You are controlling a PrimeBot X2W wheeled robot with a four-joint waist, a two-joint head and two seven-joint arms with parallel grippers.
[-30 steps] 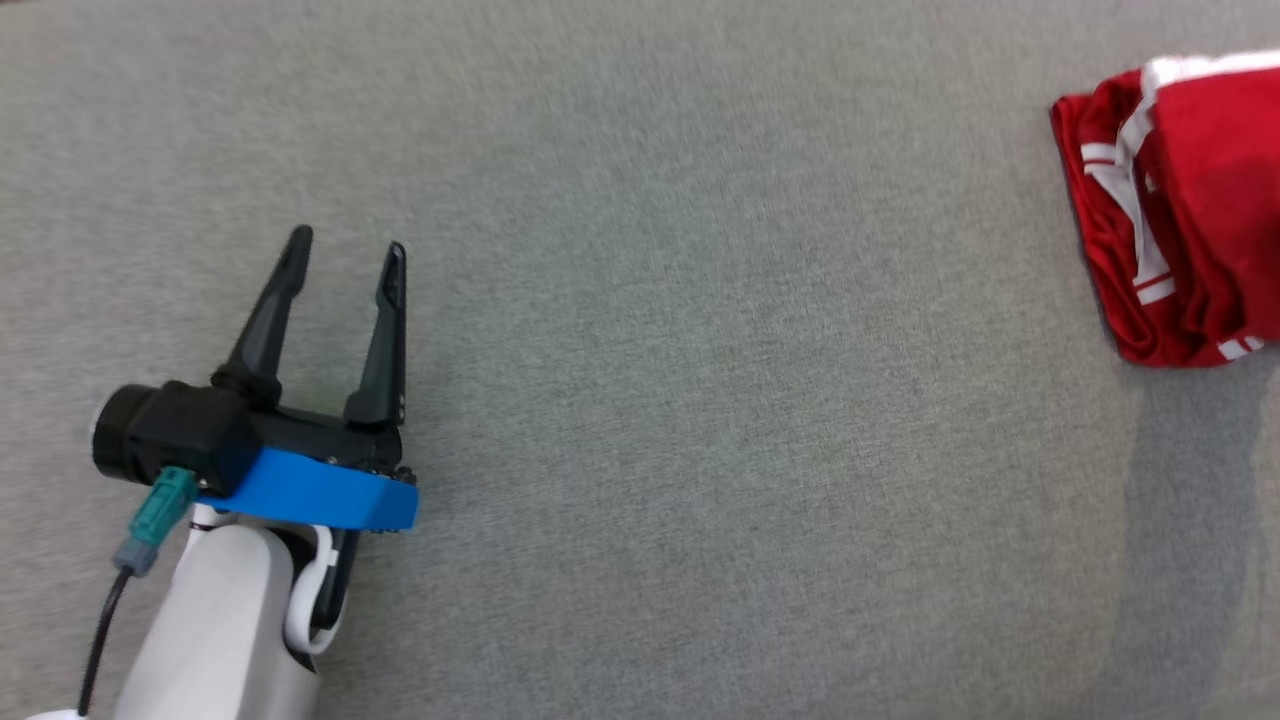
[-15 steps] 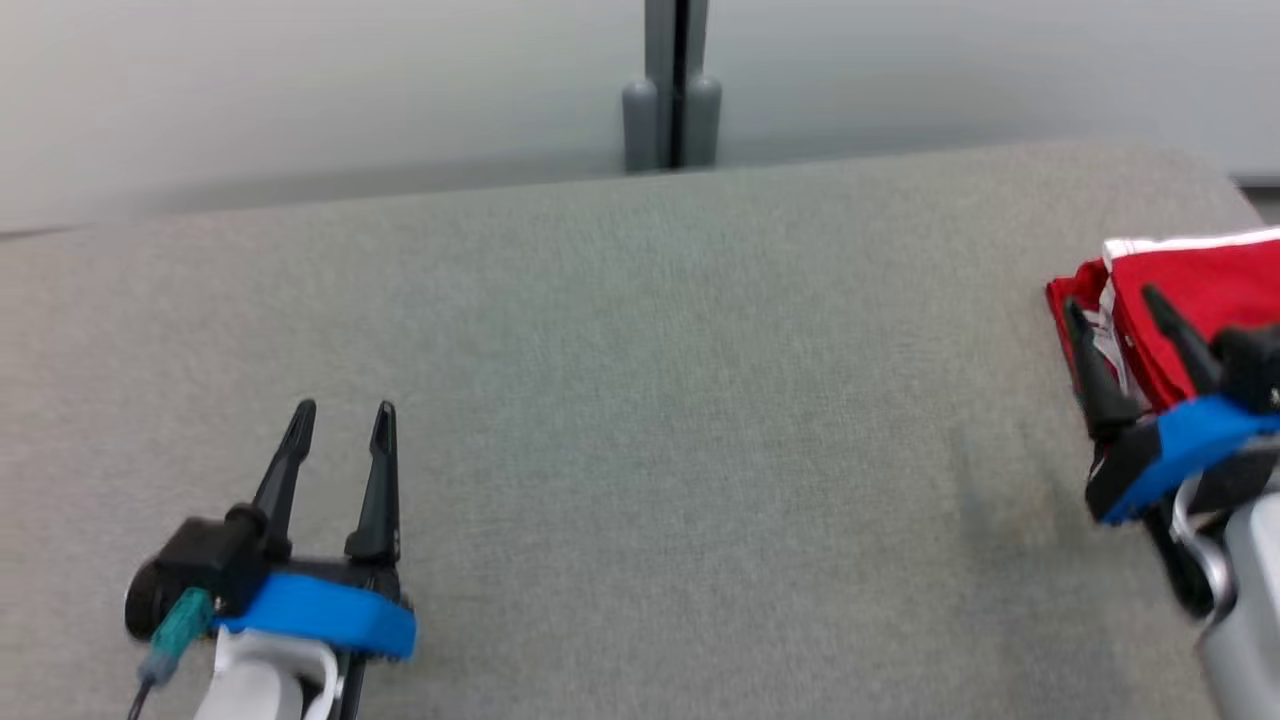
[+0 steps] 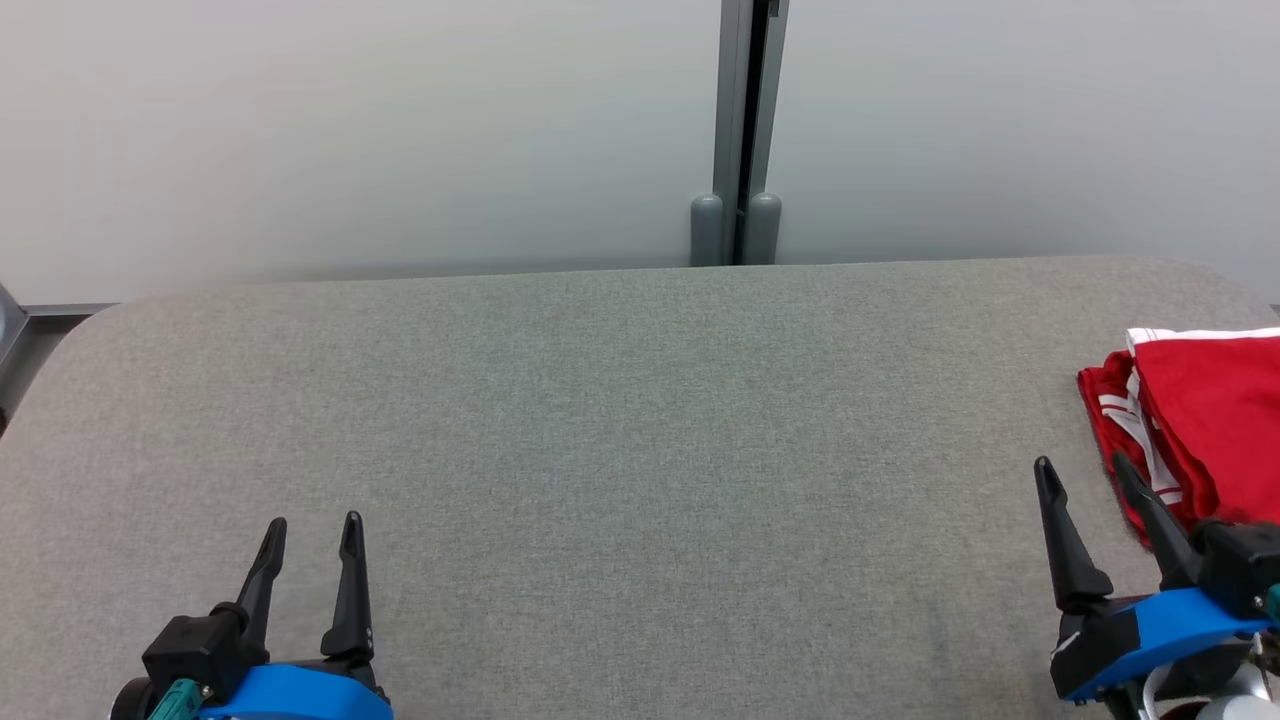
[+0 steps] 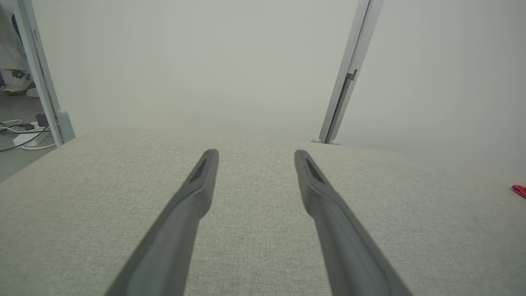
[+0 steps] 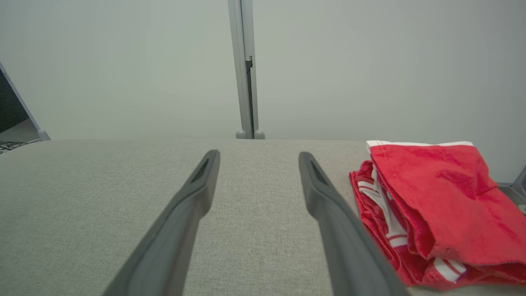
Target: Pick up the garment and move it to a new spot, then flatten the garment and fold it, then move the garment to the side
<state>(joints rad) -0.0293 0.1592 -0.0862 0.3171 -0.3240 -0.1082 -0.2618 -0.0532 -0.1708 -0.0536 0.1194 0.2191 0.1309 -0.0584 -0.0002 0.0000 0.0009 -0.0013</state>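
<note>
A: What takes up most of the scene?

B: A broad table covered in grey woven fabric [image 3: 600,430], with rounded far corners. Pale wall panels stand behind it, joined by a slim grey metal post [image 3: 738,130].

A: And the garment?

B: The red cloth garment with white stripes and trim [image 3: 1215,420] lies at the far right of the table, by its right edge. It is doubled over into a compact stack of layers, a little rumpled on the side facing the middle of the table.

A: Is either arm on it?

B: No. The right gripper with two long dark fingers [image 3: 1083,463] hovers just beside the garment's near left corner, its fingers spread wide with nothing between them. The matching left gripper [image 3: 314,523] is well apart, low at the left, also spread wide and empty.

A: Which step is this, then?

B: I judge it to be the last one. The garment looks folded and already set to the side, with both grippers clear of it.

A: What would a next move call for?

B: Very little. If the stack needs squaring, the right gripper is nearest. It should pinch every layer at that corner together, so the fold does not slide open.
</note>
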